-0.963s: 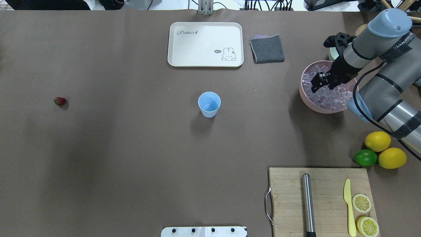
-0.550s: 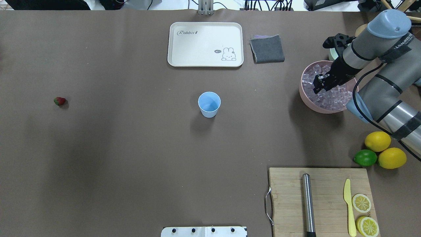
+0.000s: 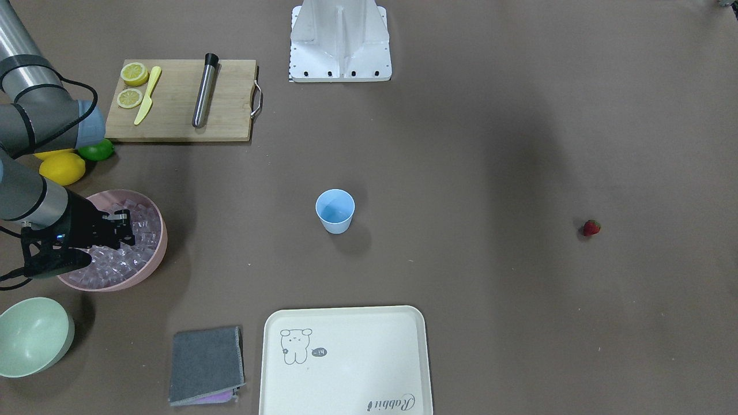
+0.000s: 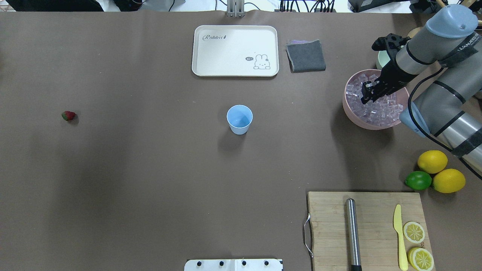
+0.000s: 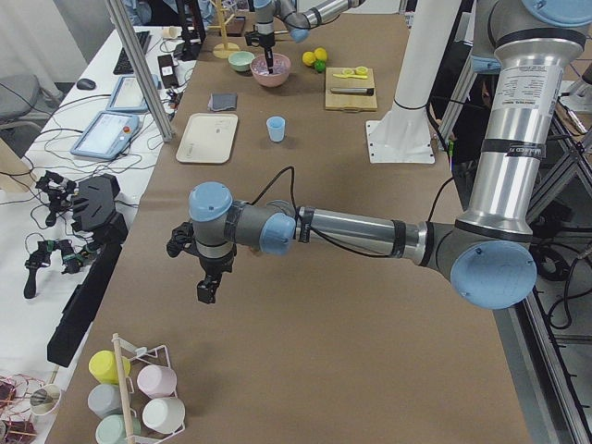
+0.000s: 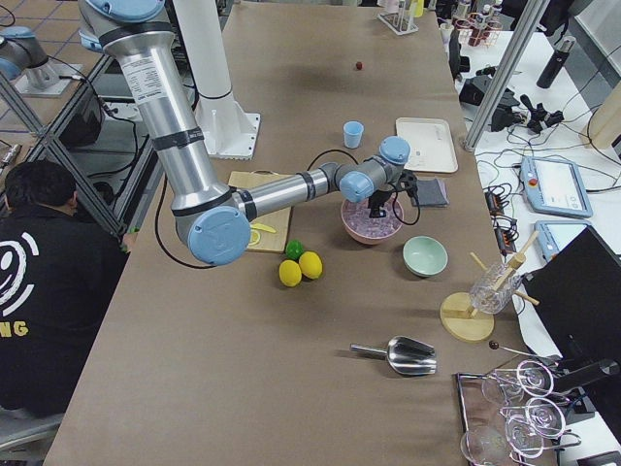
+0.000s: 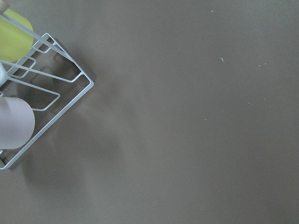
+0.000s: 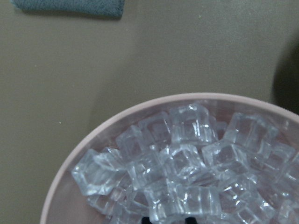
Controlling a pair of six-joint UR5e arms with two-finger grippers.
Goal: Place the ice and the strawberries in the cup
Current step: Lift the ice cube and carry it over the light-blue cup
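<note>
The light-blue cup [image 4: 239, 118] stands upright and empty mid-table; it also shows in the front view [image 3: 335, 210]. The strawberry [image 4: 68, 115] lies alone far on the left side. Ice cubes [image 4: 380, 109] fill the pink bowl [image 4: 348, 109]. My right gripper [image 4: 366, 97] is down in the bowl with its fingers drawn in on an ice cube [image 8: 168, 205]; only their dark tips show at the bottom edge of the right wrist view. My left gripper [image 5: 205, 291] hangs over bare table near a cup rack; I cannot tell whether it is open or shut.
A white rabbit tray [image 4: 235, 51] and a grey cloth [image 4: 305, 55] lie behind the cup. A pale green bowl [image 3: 31, 334] sits beside the pink bowl. Two lemons and a lime [image 4: 418, 180] and a cutting board [image 4: 331, 226] with knife, rod and lemon halves lie front right.
My right gripper's fingers have closed from wide apart to narrow among the ice, and the right arm has stayed almost in place. The cup and strawberry have not moved.
</note>
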